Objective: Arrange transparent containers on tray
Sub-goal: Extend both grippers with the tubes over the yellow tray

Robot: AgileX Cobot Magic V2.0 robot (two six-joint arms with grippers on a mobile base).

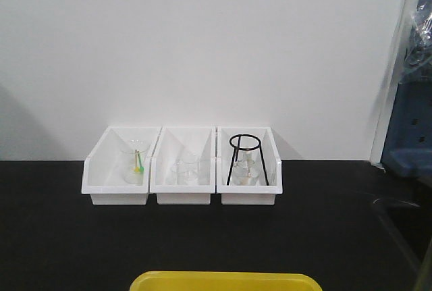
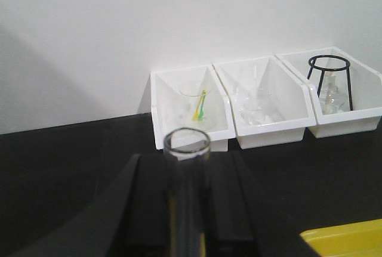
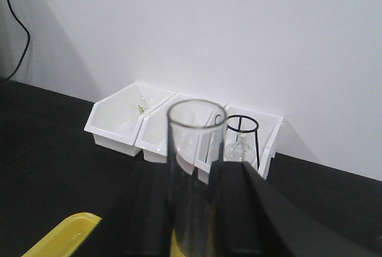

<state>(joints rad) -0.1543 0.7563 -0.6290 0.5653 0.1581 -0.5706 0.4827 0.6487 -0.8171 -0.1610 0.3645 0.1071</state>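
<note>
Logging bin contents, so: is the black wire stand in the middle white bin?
No, the black wire stand sits in the white bin at the picture's right end, not the middle bin.

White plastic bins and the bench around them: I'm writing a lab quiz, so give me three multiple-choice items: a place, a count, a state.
1. Front view: which bin holds the black wire ring stand? A leftmost B middle C rightmost
2. How many white plastic bins line the wall? A two B three C four
3. Left wrist view: how is the slim clear glass tube? A lying flat B upright between the jaws C broken
C: the stand sits in the rightmost bin. B: three stand side by side. B: its round rim faces up between the jaws.
</note>
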